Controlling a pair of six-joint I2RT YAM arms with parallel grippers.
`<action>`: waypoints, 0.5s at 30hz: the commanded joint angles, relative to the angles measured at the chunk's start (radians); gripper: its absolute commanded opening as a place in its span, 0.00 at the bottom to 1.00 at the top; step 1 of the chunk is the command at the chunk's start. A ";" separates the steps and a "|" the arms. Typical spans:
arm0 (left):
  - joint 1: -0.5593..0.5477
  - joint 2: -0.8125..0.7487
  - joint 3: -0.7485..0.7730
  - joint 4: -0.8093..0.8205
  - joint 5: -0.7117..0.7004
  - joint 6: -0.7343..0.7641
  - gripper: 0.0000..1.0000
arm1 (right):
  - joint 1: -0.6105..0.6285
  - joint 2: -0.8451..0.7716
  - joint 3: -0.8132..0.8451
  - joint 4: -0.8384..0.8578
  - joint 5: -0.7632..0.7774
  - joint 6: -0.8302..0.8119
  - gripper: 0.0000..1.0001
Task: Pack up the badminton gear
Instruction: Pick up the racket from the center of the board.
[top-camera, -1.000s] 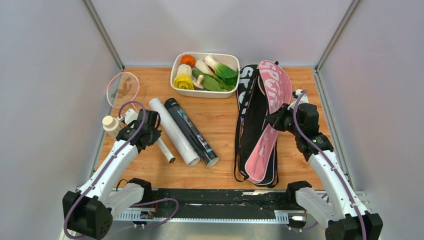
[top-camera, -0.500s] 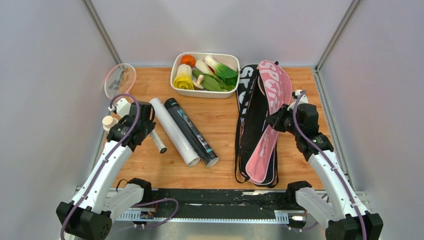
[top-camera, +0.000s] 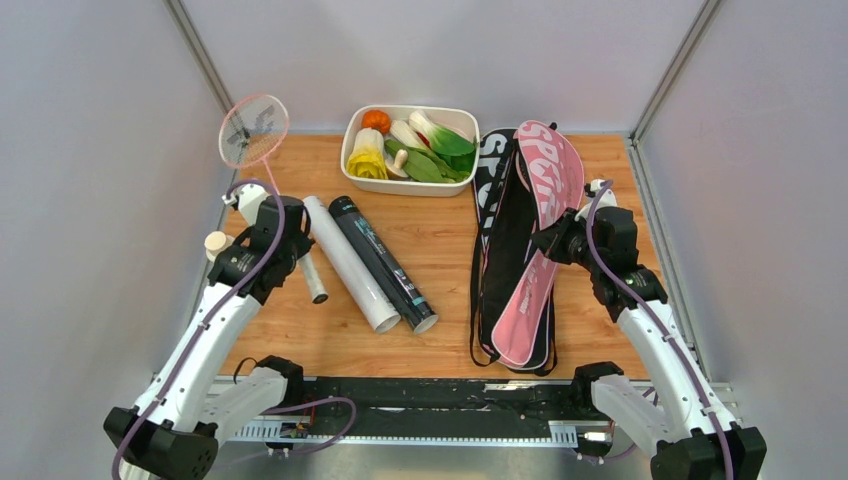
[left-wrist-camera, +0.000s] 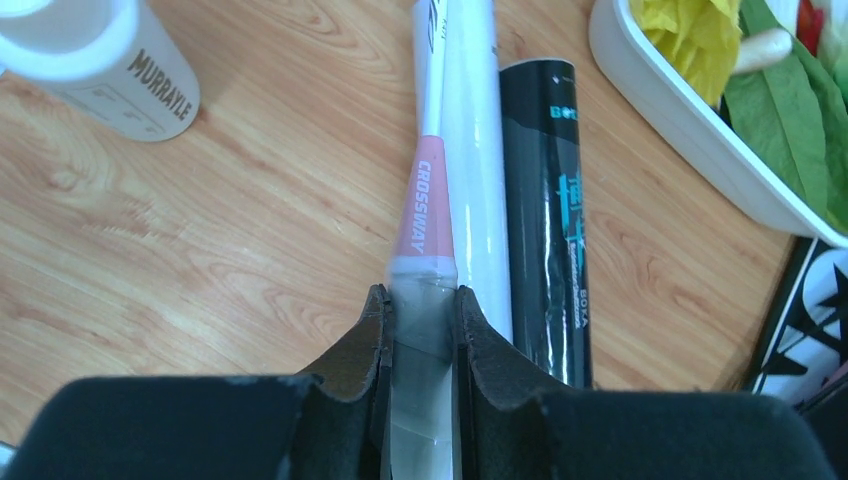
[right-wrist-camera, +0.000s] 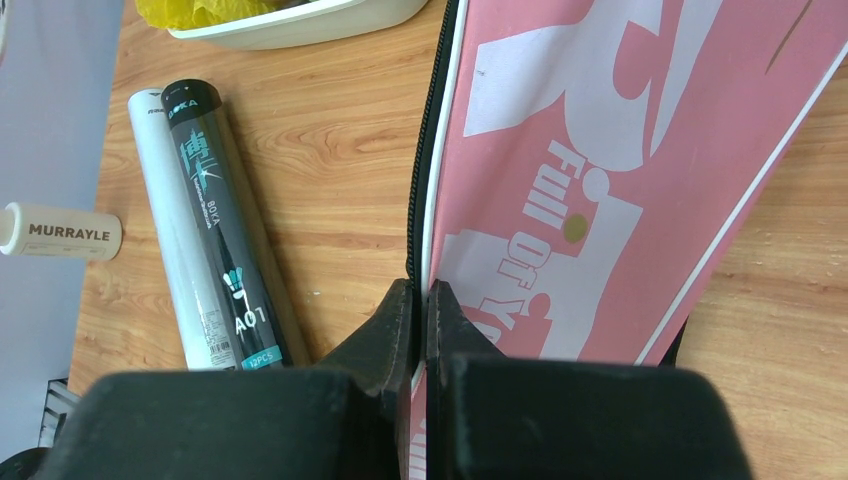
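Observation:
My left gripper (top-camera: 283, 237) (left-wrist-camera: 421, 300) is shut on the plastic-wrapped handle (left-wrist-camera: 422, 340) of the pink racquet. The racquet's round head (top-camera: 254, 130) stands raised at the back left, and its butt end (top-camera: 314, 287) pokes out toward me. A white tube (top-camera: 350, 262) (left-wrist-camera: 474, 170) and a black tube (top-camera: 385, 262) (left-wrist-camera: 545, 220) lie side by side just right of the handle. My right gripper (top-camera: 553, 243) (right-wrist-camera: 422, 295) is shut on the zipper edge of the pink cover (top-camera: 545, 220) (right-wrist-camera: 610, 170), which is held up off the black cover (top-camera: 497, 235).
A white tray (top-camera: 346, 150) (left-wrist-camera: 670, 115) of toy vegetables stands at the back centre. A small bottle with a cream cap (top-camera: 216, 243) (left-wrist-camera: 105, 65) (right-wrist-camera: 60, 232) stands by the left wall, close to my left arm. Grey walls close in both sides.
My left arm has moved up, swinging the racquet's head up from the left edge toward the back left corner. The right arm has stayed still.

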 joint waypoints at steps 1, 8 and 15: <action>-0.064 -0.009 0.079 0.041 -0.043 0.085 0.00 | -0.003 -0.022 0.065 0.072 0.001 -0.012 0.00; -0.209 -0.051 0.062 -0.091 -0.008 0.016 0.00 | -0.003 -0.009 0.066 0.072 0.013 -0.024 0.00; -0.365 -0.152 -0.004 -0.147 0.012 -0.008 0.00 | -0.003 0.002 0.065 0.064 0.034 -0.035 0.00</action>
